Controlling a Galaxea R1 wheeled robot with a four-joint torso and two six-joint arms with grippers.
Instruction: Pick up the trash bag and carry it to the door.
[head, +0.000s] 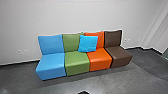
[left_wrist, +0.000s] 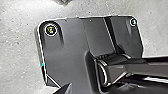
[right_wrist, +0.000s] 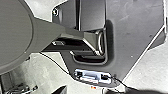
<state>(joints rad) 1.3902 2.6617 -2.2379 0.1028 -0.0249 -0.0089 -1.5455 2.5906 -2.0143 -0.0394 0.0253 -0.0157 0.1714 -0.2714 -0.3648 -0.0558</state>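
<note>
The head view has a blue cushion (head: 88, 43) on a row of chairs (head: 77, 60); the wrist views, the robot's base (left_wrist: 68, 47). I cannot tell either hand's state.

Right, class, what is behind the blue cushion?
Behind the cushion are the green backrest and the orange backrest; the parts it covers cannot be seen.

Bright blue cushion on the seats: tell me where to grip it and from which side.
Pinch the cushion by its upper edge, coming from the front and above. It is squarish and leans back against the green backrest and orange backrest, leaving its front face and upper edge uncovered; its back would probably be harder to reach.
</note>
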